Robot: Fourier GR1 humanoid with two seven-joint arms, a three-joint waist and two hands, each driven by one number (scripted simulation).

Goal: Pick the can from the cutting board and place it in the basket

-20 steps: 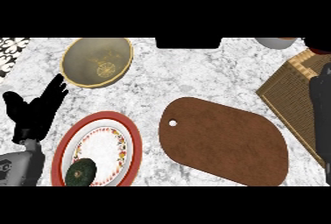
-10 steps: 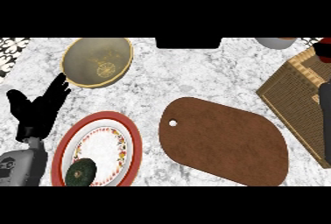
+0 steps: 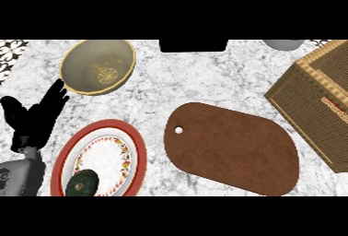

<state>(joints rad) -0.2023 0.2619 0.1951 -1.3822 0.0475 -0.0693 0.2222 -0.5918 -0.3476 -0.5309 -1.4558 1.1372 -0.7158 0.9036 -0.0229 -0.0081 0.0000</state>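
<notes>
The brown cutting board [image 3: 234, 150] lies in the middle of the counter with nothing on it. The wicker basket [image 3: 304, 108] stands at the right edge. A narrow reddish strip [image 3: 333, 107] shows inside the basket; I cannot tell whether it is the can. My left hand [image 3: 34, 117] rests open at the left edge, fingers up, apart from the board and the basket. My right hand does not show in the view.
A red-rimmed plate [image 3: 129, 147] with a dark green round fruit [image 3: 83, 183] lies at the lower left, beside my left hand. A tan bowl [image 3: 97, 66] sits at the upper left. A black object [image 3: 194, 45] and a grey dish [image 3: 284, 44] stand at the far edge.
The dark right hand that hung over the basket at the right edge has moved right and out of the view. The left hand has not moved.
</notes>
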